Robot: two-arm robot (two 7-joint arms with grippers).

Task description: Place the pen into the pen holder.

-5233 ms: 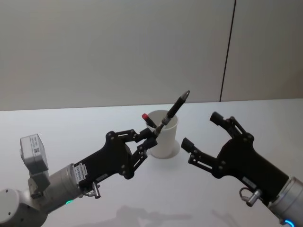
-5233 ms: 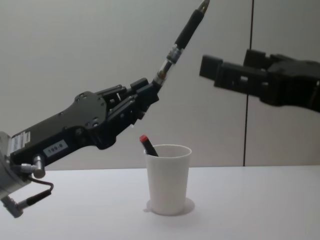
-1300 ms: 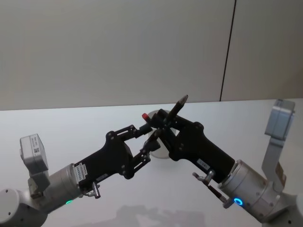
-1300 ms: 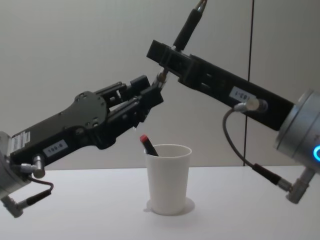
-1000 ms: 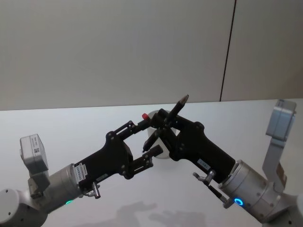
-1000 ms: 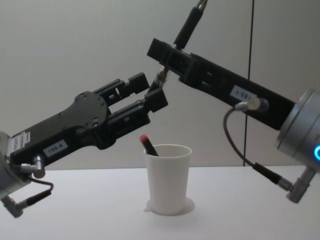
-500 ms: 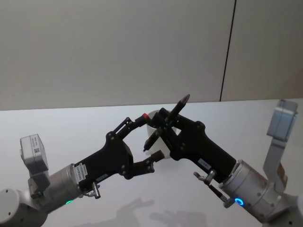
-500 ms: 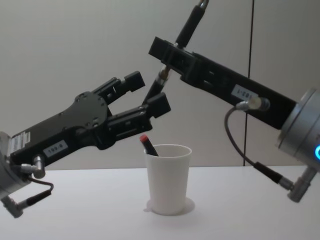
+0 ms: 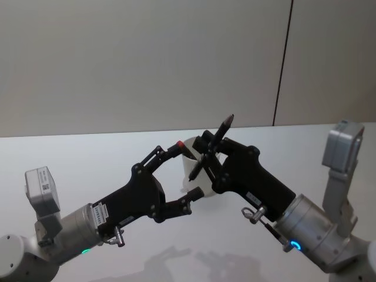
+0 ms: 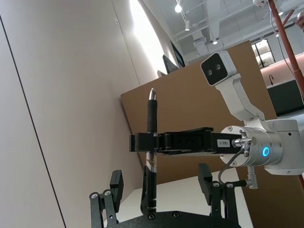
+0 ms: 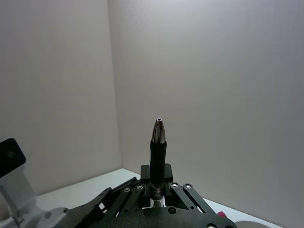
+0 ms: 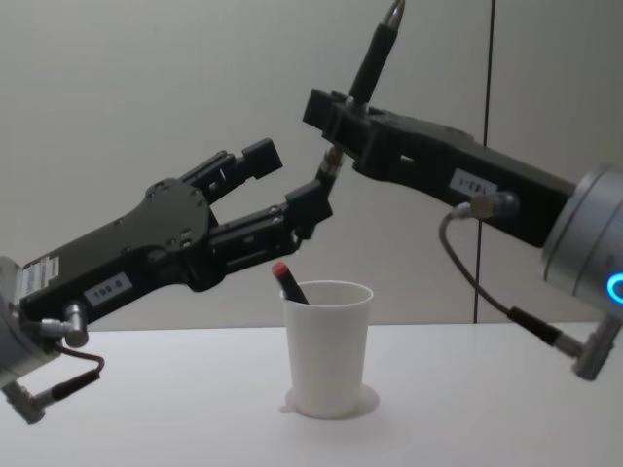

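Holding: the right gripper (image 12: 336, 126) is clamped on the pen (image 12: 365, 73) near mid-length, above the pen holder (image 12: 327, 347).
Releasing: the left gripper (image 12: 282, 185) has its fingers spread wide, gripping nothing, just beside the pen's lower end.
Pen axis: in the chest view its long axis leans steeply, silver tip toward 1 o'clock, blunt end toward 7 o'clock, over the cup's mouth.
Cup: upright on the table (image 12: 146, 409), a red-capped marker (image 12: 287, 280) leaning at its 10 o'clock rim.
Doing it well: likely lower the blunt end straight down inside the rim, avoiding the marker, then let go.
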